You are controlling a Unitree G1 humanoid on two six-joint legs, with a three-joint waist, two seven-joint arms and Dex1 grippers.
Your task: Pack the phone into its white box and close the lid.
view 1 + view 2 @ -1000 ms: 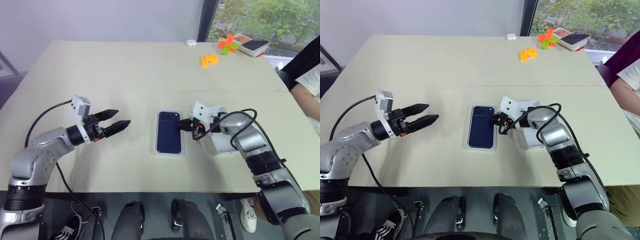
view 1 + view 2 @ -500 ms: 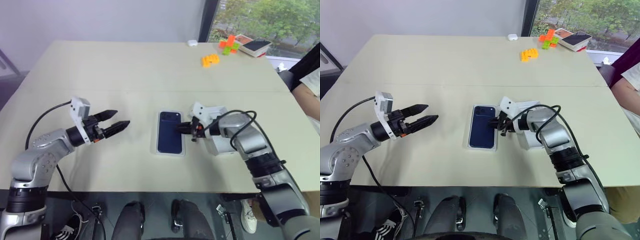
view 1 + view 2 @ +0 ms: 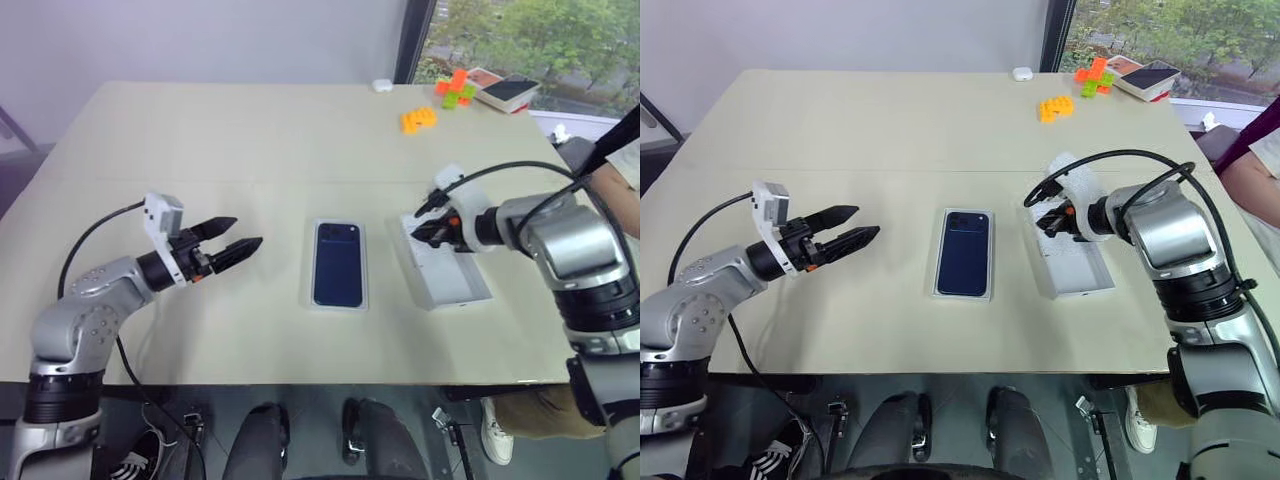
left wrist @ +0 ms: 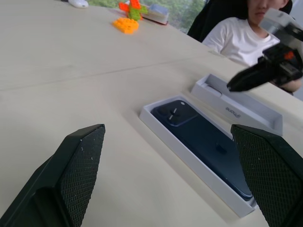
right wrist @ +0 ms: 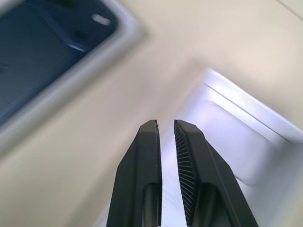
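While the phone [image 3: 338, 264] lies in the white box [image 3: 308, 297], the lid [image 3: 447, 270] sits open-side up just beside it
Right hand [image 3: 422, 232], fingers nearly together and empty, hangs over the lid; left hand [image 3: 245, 244], fingers apart, hovers well apart from the box

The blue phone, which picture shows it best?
The left eye view: the phone lies whole and unblocked in the white box. The right eye view matches it, the left wrist view shows it slanted, and the right wrist view catches a blurred corner.

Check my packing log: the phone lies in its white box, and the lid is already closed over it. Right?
Not quite. The phone does lie in the white box, but the lid sits open-side up beside it, as the left eye view shows.
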